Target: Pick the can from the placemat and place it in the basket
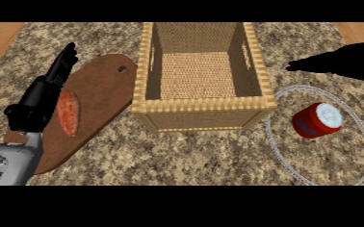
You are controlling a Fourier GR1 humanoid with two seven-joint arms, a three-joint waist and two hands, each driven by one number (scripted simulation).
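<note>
Right hand is seen empty, fingers straight, near but apart from can, upright on placemat beside basket. Judged rigid, light, smooth; best grasped across its sides.

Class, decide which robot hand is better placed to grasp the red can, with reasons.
Right. The right hand is near the red white-topped can on the round pale-rimmed placemat. The left hand is over the brown wooden board, the woven wicker basket standing between it and the can.

Counter bears basket, board, seemingly a placemat.
</note>
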